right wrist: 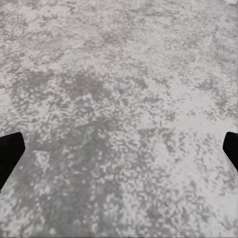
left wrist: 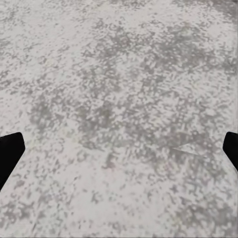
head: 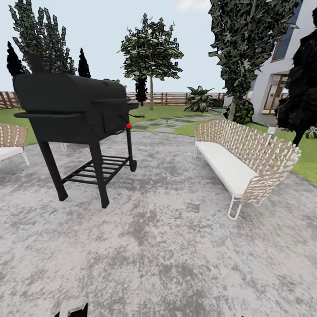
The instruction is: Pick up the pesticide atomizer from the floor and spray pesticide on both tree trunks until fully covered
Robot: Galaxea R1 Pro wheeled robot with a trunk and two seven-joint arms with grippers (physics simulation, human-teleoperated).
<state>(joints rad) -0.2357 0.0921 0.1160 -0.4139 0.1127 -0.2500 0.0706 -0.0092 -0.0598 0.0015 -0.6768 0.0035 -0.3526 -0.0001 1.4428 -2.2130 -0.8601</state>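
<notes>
I stand on grey mottled stone paving (head: 167,246). The pesticide atomizer is out of view, but the two trees with their trunks are in view. The garden lawn (head: 165,112) lies far ahead, beyond the paving, with a brown slat fence (head: 176,97) behind it. My left gripper (left wrist: 119,153) hangs open over bare paving, its black fingertips (left wrist: 10,153) wide apart with nothing between them. My right gripper (right wrist: 119,156) is open in the same way above the stone. A piece of my left arm (head: 72,307) pokes in at the lower edge of the head view.
A black barbecue grill (head: 75,114) on legs stands ahead on the left. A wicker bench (head: 244,158) with a white cushion stands on the right, and another wicker seat (head: 11,141) at the far left. Slim dark-leaved trees (head: 151,48), a short palm (head: 199,99) and a white house (head: 281,66) stand behind.
</notes>
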